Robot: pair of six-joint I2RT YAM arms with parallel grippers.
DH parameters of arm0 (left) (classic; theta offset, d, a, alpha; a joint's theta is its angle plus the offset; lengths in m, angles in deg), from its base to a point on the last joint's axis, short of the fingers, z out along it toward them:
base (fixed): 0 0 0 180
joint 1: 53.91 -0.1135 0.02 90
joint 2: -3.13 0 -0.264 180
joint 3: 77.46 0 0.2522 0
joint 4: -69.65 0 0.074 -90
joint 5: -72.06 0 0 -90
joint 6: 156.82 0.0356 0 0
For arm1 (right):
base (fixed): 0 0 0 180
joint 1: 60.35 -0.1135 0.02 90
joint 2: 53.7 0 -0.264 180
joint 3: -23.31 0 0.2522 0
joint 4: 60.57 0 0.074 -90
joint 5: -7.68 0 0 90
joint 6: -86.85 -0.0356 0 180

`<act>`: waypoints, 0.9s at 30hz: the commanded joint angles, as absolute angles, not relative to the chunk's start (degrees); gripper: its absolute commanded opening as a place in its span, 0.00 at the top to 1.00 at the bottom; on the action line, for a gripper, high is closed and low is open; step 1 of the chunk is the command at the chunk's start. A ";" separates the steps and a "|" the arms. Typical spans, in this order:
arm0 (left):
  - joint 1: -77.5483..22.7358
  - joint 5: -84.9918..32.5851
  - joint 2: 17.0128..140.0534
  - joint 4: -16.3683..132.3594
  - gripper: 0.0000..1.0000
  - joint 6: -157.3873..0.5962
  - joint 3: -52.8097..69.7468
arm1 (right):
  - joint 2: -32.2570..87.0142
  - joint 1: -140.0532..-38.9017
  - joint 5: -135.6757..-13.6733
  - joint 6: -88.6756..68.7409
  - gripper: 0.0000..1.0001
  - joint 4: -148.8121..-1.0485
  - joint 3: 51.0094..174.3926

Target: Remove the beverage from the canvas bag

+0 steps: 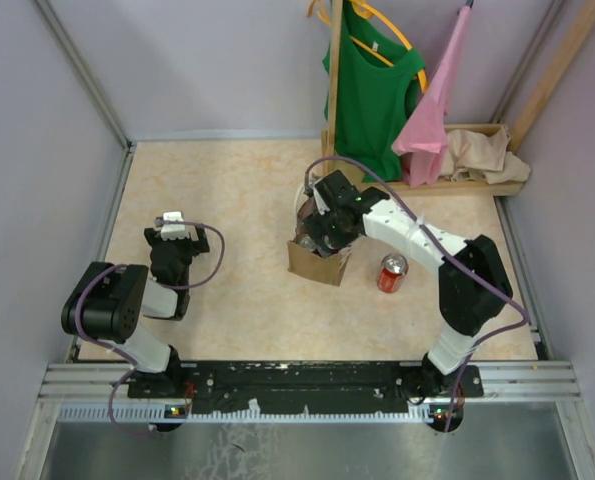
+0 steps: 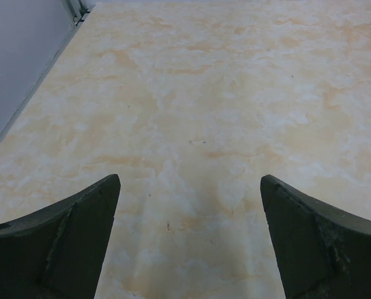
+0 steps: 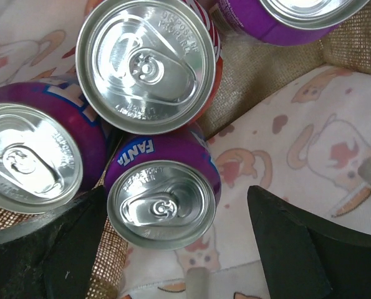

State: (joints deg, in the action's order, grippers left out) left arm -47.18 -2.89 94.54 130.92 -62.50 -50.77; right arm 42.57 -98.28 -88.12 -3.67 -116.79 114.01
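The tan-brown canvas bag (image 1: 315,262) stands upright mid-table. My right gripper (image 1: 322,228) reaches down into its mouth, fingers open. In the right wrist view, several upright cans stand inside against the printed lining (image 3: 316,143): a purple Fanta can (image 3: 161,199) sits between the open fingers (image 3: 297,243), nearer the left one; another purple can (image 3: 32,159) is at the left, a red-sided can (image 3: 146,62) above, a third purple can (image 3: 285,15) at the top. My right gripper (image 3: 176,246) holds nothing. My left gripper (image 2: 190,240) is open over bare table.
A red can (image 1: 393,272) stands on the table right of the bag. A wooden rack at the back holds a green shirt (image 1: 375,95) and a pink garment (image 1: 435,110), with a beige cloth heap (image 1: 485,152) on its base. Walls enclose the table.
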 commanded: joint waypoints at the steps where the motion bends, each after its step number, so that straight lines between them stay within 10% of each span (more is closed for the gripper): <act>1: -47.18 -2.55 94.97 133.06 0.00 -63.07 -51.13 | 44.94 -97.56 -85.37 -2.52 0.10 -116.46 114.76; 11: -47.20 -2.54 94.97 133.05 0.00 -63.04 -51.13 | 47.41 -97.58 -85.22 -3.50 0.39 -115.42 113.93; 17: -47.15 -2.61 94.97 133.06 0.00 -63.05 -51.13 | 46.85 -97.54 -86.93 -4.28 1.00 -116.68 114.59; 27: -47.15 -2.56 94.97 133.06 0.00 -63.06 -51.13 | 34.23 -97.62 -94.99 -7.28 1.00 -114.28 120.64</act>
